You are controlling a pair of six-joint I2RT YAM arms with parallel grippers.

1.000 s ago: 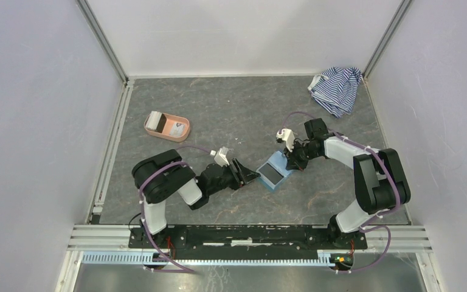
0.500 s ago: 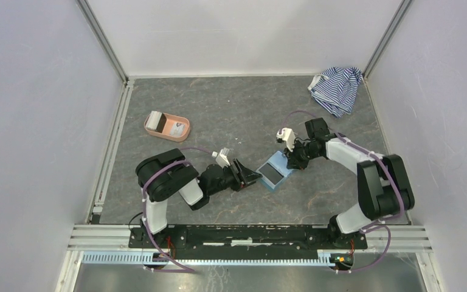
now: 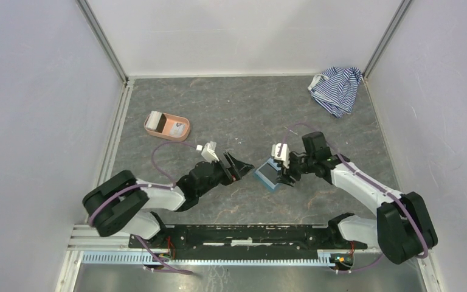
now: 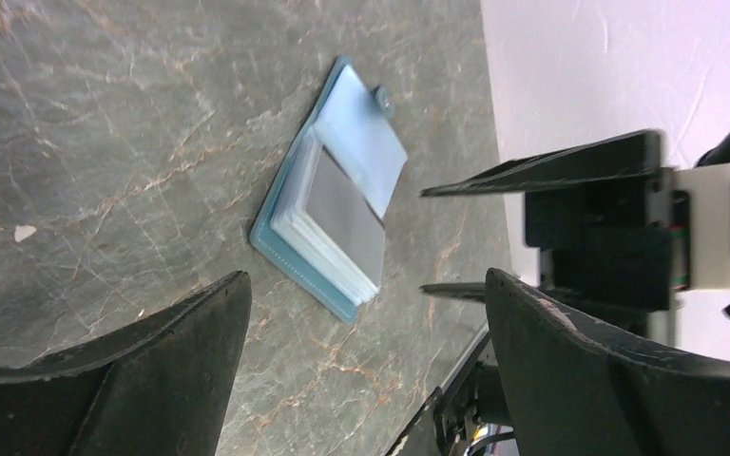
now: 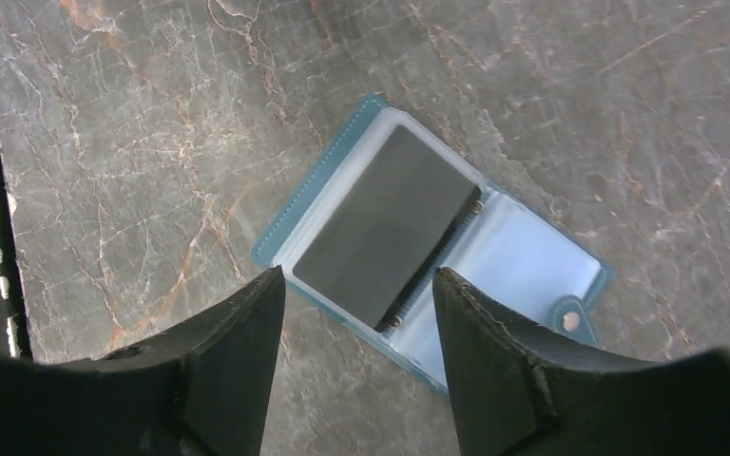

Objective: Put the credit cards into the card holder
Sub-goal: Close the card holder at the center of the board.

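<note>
The card holder [image 3: 267, 175] lies open on the table, teal outside and light blue inside [image 5: 523, 256]. A dark credit card [image 5: 385, 223] rests flat on its left half [image 4: 347, 214]. A whitish credit card [image 3: 154, 120] sits at the left end of the pink tray [image 3: 179, 129]. My left gripper [image 3: 243, 167] is open just left of the holder, with nothing between its fingers [image 4: 369, 280]. My right gripper [image 3: 286, 172] hovers open over the holder's right side, its jaws [image 5: 356, 275] apart above the dark card's near edge. It holds nothing.
A blue-and-white striped cloth [image 3: 335, 88] is bunched in the far right corner. The salmon-pink tray stands at the left, well behind my left arm. Walls close the table in on three sides, and a metal rail [image 3: 249, 234] runs along the near edge.
Both grippers have opened, the right one from fully shut. The right gripper moved left and nearer over the holder. The left arm rose a little. The holder shifted slightly left.
</note>
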